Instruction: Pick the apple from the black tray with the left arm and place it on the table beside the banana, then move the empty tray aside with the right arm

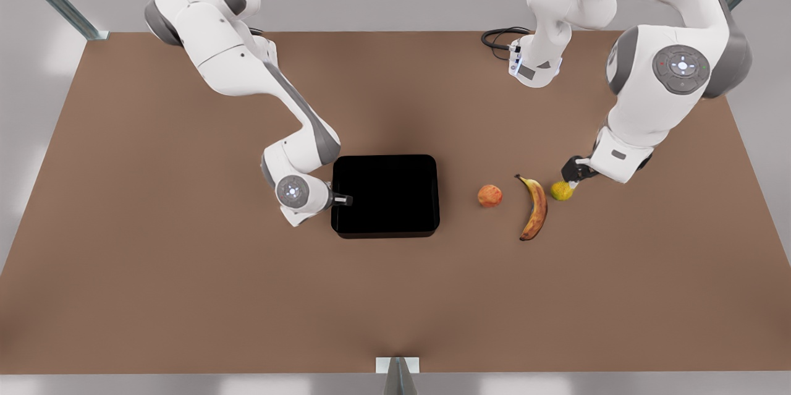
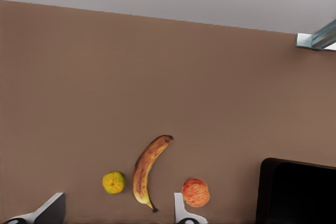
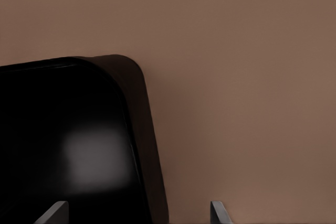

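The small round red apple (image 1: 489, 196) already sits on the matte brown table (image 1: 185, 259), just beside the mottled yellow banana (image 1: 534, 207), so my glossy black tray (image 1: 385, 196) is empty. My right gripper (image 1: 343, 199) straddles the tray's rim at the front view's left, fingers wide apart. The left gripper (image 1: 573, 175) waits spread, empty, near a yellow-green fruit (image 1: 561, 190). I worry a shallow bite could slip off the rim.
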### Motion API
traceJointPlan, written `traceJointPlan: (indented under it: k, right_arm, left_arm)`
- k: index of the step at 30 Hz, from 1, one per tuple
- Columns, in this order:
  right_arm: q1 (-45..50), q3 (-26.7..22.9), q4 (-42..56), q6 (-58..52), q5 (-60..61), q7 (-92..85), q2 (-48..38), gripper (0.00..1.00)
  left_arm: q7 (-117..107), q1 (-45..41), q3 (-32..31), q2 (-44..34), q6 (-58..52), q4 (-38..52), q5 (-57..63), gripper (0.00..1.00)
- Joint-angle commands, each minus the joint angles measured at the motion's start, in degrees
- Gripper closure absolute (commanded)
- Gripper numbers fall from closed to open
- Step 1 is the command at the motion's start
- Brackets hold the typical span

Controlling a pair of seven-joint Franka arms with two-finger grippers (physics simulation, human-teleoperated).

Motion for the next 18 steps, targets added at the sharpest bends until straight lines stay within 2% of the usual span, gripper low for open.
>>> traceJointPlan:
  k: [1,2,3,6,9,10,12,15,18]
  right_arm:
    - [0.1,0.7,-0.3,6.7,-4.0,8.1,0.9,0.0]
    - [0.1,0.9,-0.4,6.7,-4.8,7.3,1.4,0.0]
    - [0.0,1.5,-0.4,6.7,-5.2,6.8,1.6,0.0]
    - [-0.2,1.6,-0.9,6.8,-5.2,4.1,2.6,0.0]
    - [-0.3,1.6,-0.9,7.8,-5.2,2.8,3.6,0.01]
    - [-0.3,1.5,-0.9,7.8,-5.2,2.4,3.9,0.05]
    - [-0.4,1.5,-0.9,7.8,-5.2,2.4,3.9,0.3]
    - [-0.5,1.4,-0.8,7.6,-5.0,2.5,3.8,0.55]
    - [-0.6,1.4,-0.5,7.2,-4.9,2.6,3.7,0.64]
  left_arm:
    - [22.5,2.2,3.3,-0.5,-7.5,-0.4,-9.3,0.0]
    - [21.8,22.0,-16.1,0.6,-5.7,-0.3,-9.2,0.0]
    - [21.0,25.0,-20.0,0.7,-1.6,-2.7,-5.1,0.0]
    - [21.3,27.8,-19.1,6.1,3.7,-1.4,-4.8,0.0]
    - [20.9,27.9,-19.4,8.8,4.1,2.0,-5.2,0.0]
    - [19.2,27.8,-19.3,8.8,3.8,1.9,-5.0,0.0]
    - [18.2,28.7,-19.2,9.0,3.6,2.0,-5.0,0.0]
    - [17.5,27.7,-19.6,9.6,4.1,2.3,-4.4,0.0]
    - [16.8,27.7,-19.5,9.3,3.3,1.7,-4.4,0.0]
